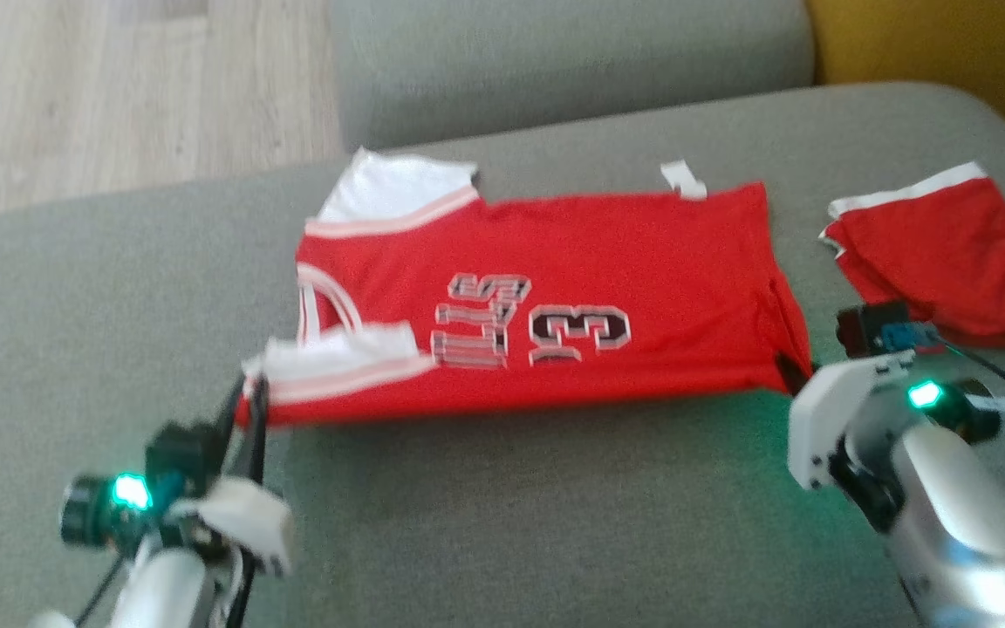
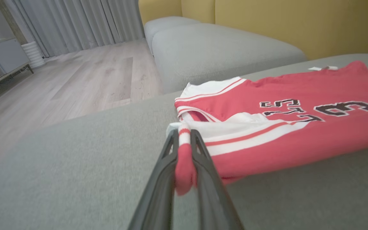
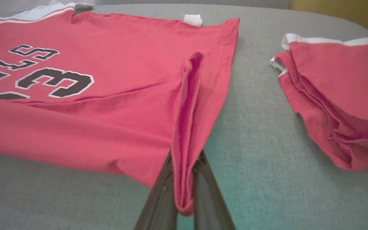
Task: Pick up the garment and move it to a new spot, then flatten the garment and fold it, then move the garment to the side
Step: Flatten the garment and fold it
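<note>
Both end effectors pinch the jersey's near edge, ready to lay the fold down.
Left end effector is clamped on the striped sleeve trim at the near-left corner, and right end effector on a raised ridge of hem at the near-right. Jersey lies with its near side folded over, print up, mid-sofa. My call: lower both corners together and level, keep the edge taut, set it down square on the near side and let go. Keep clear of the shorts nearby on the right.
</note>
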